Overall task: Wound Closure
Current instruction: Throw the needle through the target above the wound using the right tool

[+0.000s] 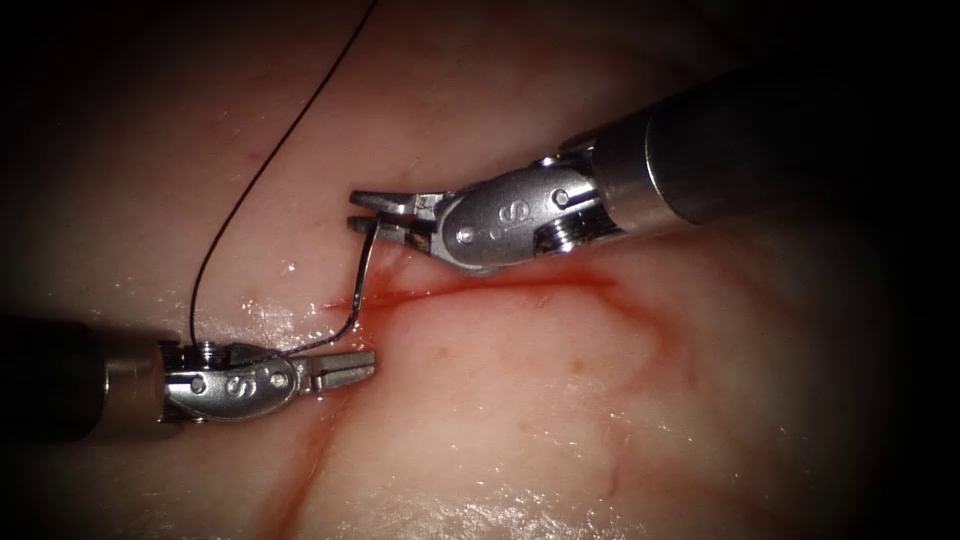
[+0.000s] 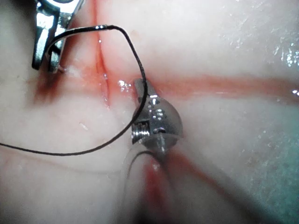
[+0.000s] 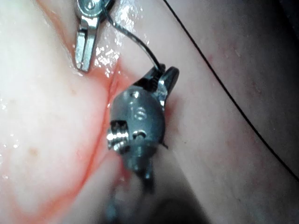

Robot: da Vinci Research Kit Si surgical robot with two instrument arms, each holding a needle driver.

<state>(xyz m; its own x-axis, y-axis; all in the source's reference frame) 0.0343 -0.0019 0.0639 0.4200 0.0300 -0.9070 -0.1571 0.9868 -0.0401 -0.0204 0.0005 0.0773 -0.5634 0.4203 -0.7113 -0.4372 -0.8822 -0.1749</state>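
Your needle (image 1: 358, 285) stands nearly upright – top end between your right tool's parted jaws; your left tool (image 1: 352, 368), just below, shut, holds nothing.

The right arm's shaft comes in from the upper right, its end effector (image 1: 362, 211) pointing left with jaws open around the needle (image 1: 358, 285) near one end. The left end effector (image 1: 362, 366) lies low, pointing right, jaws together and holding nothing.
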